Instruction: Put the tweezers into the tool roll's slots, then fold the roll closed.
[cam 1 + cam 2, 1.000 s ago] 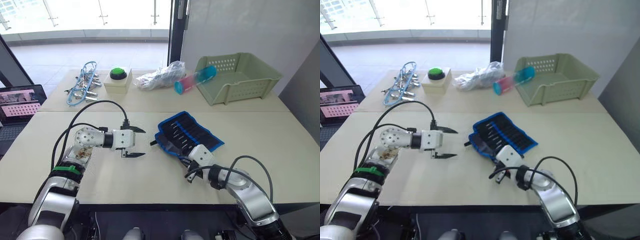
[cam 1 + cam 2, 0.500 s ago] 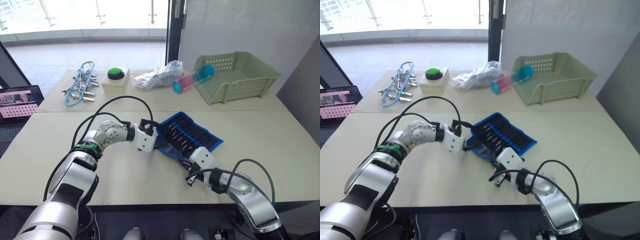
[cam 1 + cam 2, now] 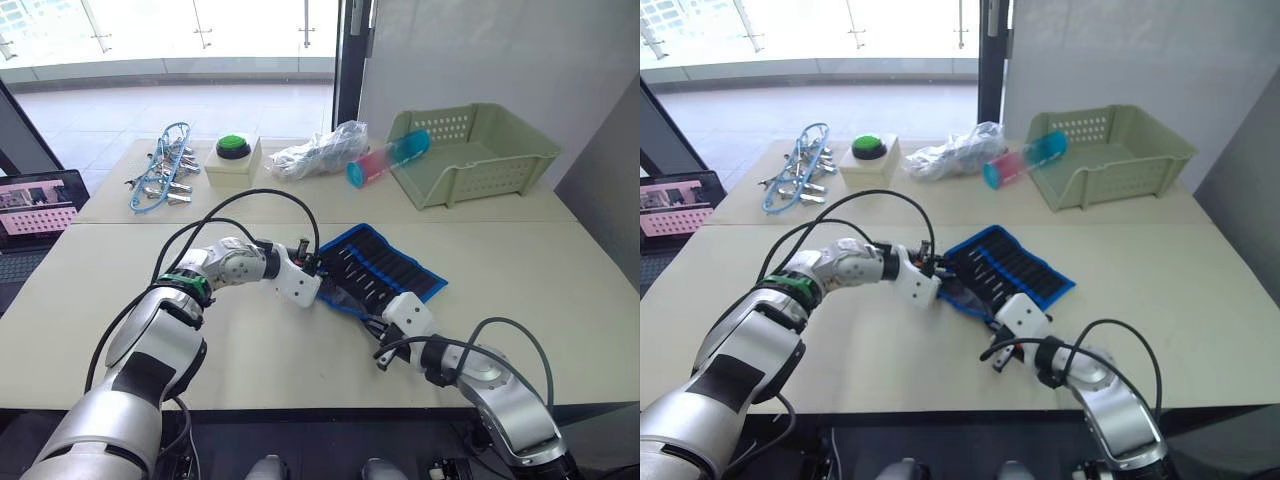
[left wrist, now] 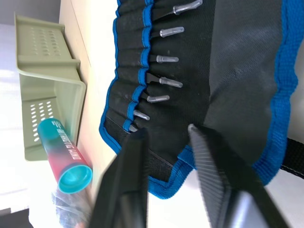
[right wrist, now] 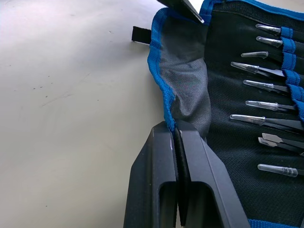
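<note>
— At centre frame in the head views, where does your tool roll (image 3: pixel 385 268) sit?

— Open on the table, tweezers (image 5: pixel 266 117) already in the slots (image 4: pixel 137 80). Your right gripper (image 5: pixel 176 137) is pinched tight on the blue-trimmed flap edge; your left gripper (image 4: pixel 166 135) hangs parted over the far corner.

— What might go wrong?

— Lift that flap unevenly and the roll could drag, or loose tweezers could slide from their pockets.

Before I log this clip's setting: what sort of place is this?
Probably an indoor test room: pale tables pushed together by large windows, with a laptop and a green push button.
</note>
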Controlling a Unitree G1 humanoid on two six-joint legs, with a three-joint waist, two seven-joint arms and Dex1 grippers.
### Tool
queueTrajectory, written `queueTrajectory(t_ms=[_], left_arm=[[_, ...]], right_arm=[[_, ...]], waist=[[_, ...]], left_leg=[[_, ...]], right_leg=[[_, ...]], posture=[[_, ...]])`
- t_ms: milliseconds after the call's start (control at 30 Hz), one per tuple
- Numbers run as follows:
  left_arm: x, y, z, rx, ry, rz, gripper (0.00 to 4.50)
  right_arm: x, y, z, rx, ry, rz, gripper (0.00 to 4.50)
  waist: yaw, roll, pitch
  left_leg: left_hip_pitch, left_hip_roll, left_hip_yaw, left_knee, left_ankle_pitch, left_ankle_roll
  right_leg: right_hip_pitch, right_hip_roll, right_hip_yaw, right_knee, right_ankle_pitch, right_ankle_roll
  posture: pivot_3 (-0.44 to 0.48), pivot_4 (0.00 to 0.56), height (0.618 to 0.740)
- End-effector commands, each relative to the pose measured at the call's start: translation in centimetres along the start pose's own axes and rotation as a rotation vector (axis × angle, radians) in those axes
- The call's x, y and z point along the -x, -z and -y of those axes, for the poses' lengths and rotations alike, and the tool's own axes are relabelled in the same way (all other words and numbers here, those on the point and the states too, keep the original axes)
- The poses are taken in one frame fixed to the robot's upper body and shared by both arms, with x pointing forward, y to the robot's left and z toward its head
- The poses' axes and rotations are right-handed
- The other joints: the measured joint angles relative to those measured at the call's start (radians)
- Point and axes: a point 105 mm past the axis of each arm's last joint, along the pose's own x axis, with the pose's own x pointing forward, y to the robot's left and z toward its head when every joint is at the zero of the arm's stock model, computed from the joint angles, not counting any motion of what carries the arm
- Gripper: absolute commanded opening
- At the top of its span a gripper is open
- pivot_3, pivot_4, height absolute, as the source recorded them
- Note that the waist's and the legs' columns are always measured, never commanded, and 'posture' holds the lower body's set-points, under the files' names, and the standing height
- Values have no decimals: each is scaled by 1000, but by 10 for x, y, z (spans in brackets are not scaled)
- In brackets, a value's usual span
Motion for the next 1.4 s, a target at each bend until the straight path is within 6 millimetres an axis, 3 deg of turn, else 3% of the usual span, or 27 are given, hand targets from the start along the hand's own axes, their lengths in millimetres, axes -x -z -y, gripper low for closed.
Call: queueTrajectory(t_ms=[33,233,400,567,733,1133,1400], left_arm=[[4,0,-12,23,-35,8,18],[14,5,-6,103,-32,12,18],[28,10,-14,259,-115,44,18],[44,17,3,257,-23,18,1544],[36,17,8,197,45,-15,3174],[-4,-1,-6,72,15,-2,3174],[-4,-3,-4,50,31,10,694]], right_arm=[[4,-8,8,31,18,26,0],[7,-6,16,48,22,16,0],[8,-4,17,51,20,13,0],[5,-3,14,58,7,11,0],[3,-5,12,59,0,20,0],[4,-4,12,48,35,21,0],[5,-4,14,50,40,21,0]], waist=[[0,0,0],[-1,0,0],[-3,0,0],[-5,0,0],[0,0,0],[-2,0,0],[-2,0,0]], left_leg=[[0,0,0,0,0,0],[0,0,0,0,0,0],[0,0,0,1,0,0],[0,0,0,2,0,0],[0,-1,-1,4,0,0],[-1,-1,-2,6,0,0],[-1,-1,-2,6,0,0]], right_leg=[[0,0,0,0,0,0],[0,0,0,0,0,0],[-2,0,0,5,0,0],[-2,0,0,7,0,0],[-2,0,0,8,0,0],[-2,0,0,8,0,0],[-2,0,0,9,0,0]], posture=[[0,150,740],[0,150,740],[0,150,740],[0,150,740],[0,150,740],[0,150,740],[0,150,740]])
